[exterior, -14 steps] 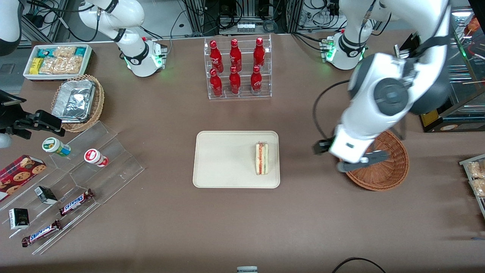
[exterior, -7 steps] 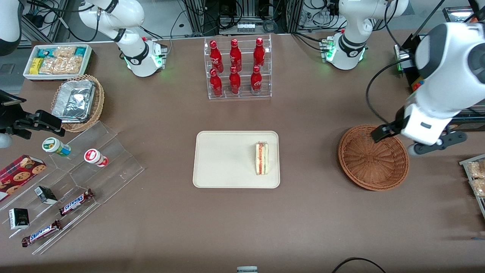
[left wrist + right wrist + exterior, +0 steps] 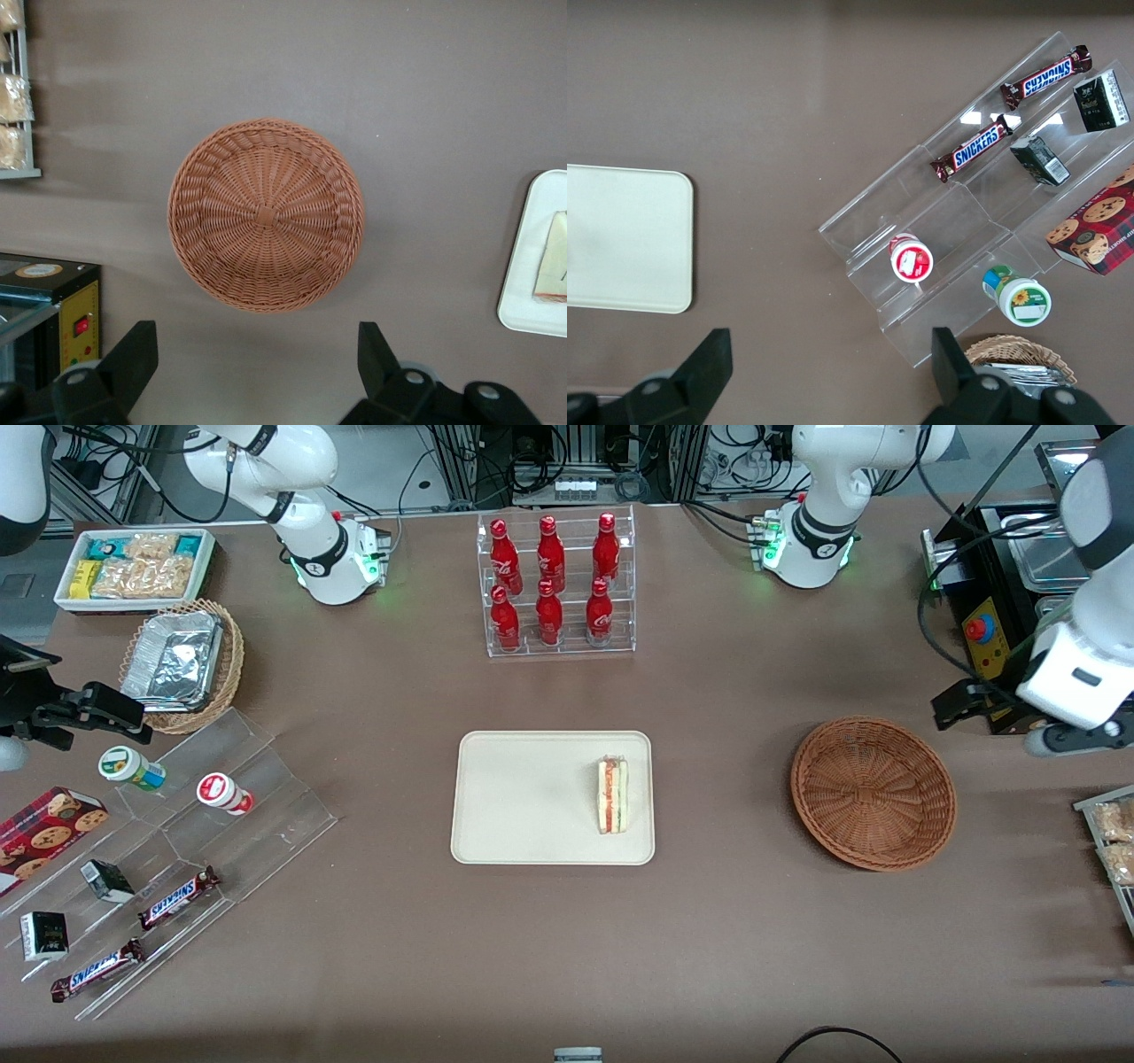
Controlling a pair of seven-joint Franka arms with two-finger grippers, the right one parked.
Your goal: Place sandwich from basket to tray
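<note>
On the brown table (image 3: 726, 921), the sandwich (image 3: 612, 794) is seen lying on the tray (image 3: 523, 797); the basket (image 3: 873, 793) is empty. The hand (image 3: 257, 363), fingers apart, hangs above. Soft bread is judged crushable; flat faces suit grasping.

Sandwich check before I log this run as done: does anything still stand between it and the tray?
Nothing visible does: the sandwich already lies on the tray. The basket holds nothing, and the open gripper hangs above the working arm's end of the table.

White arm, black pincer (image 3: 257, 367), black cable.
</note>
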